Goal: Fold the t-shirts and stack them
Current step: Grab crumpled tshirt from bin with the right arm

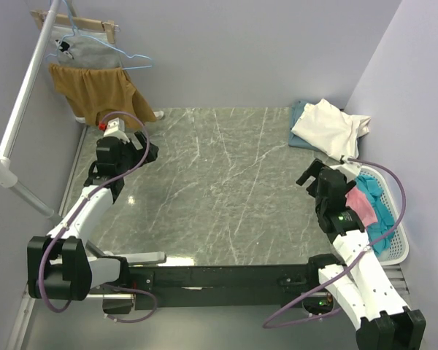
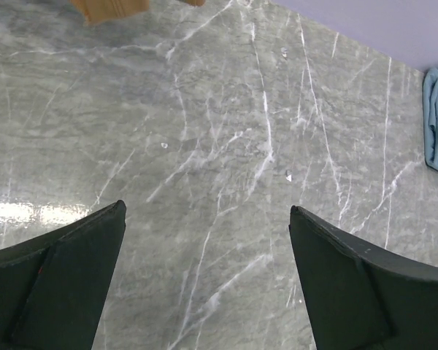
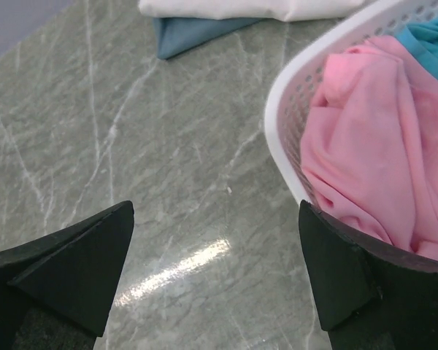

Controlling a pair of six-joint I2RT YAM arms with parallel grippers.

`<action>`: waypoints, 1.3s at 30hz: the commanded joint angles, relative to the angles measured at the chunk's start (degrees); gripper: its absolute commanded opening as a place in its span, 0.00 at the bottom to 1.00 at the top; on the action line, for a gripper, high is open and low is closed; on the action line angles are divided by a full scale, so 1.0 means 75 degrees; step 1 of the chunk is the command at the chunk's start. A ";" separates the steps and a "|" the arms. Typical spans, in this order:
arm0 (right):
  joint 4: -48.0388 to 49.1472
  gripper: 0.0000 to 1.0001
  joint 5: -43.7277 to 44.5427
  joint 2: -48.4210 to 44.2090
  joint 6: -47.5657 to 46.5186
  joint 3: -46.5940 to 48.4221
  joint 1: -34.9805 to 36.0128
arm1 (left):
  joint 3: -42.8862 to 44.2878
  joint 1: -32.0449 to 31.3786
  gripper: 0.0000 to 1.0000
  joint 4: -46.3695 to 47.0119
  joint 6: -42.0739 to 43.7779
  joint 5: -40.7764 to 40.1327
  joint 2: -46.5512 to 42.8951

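My left gripper (image 1: pixel 128 151) hovers over bare marble at the far left of the table (image 1: pixel 219 189), jaws spread wide with nothing between them. The left wrist view shows only stone under the fingers.

My right gripper (image 1: pixel 315 177) is just as wide apart and empty, poised just off the left rim of the white laundry basket (image 3: pixel 306 65). Beyond it, in the far right corner, a cream-white t-shirt (image 1: pixel 328 124) lies loosely on a grey-blue t-shirt (image 1: pixel 299 115).

Inside the basket, a crumpled pink t-shirt (image 3: pixel 365 146) sits on top, touching the teal t-shirts (image 1: pixel 379 200) beside it.

I judge these shirts light, limp and prone to bunching. A pinch will lift only a fold and drag the rest. I would take the pink one at a raised ridge near the rim, then look for shoulders or hem once it hangs free.
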 commanded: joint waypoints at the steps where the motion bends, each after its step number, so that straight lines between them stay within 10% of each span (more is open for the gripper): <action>1: -0.0865 1.00 0.0981 0.0091 0.0733 0.0405 0.0028 | 0.0117 -0.0039 0.99 0.0308 -0.0015 0.0398 0.0009; 10: -0.2426 1.00 0.3187 0.0784 0.1556 0.1206 -0.0217 | 0.0948 -0.0039 0.99 -0.0405 0.0090 0.1431 0.1426; 39: -0.2416 0.99 0.1982 0.2470 0.1640 0.1170 -0.4845 | 0.1160 0.0066 0.99 -0.0593 0.0816 0.2039 0.2576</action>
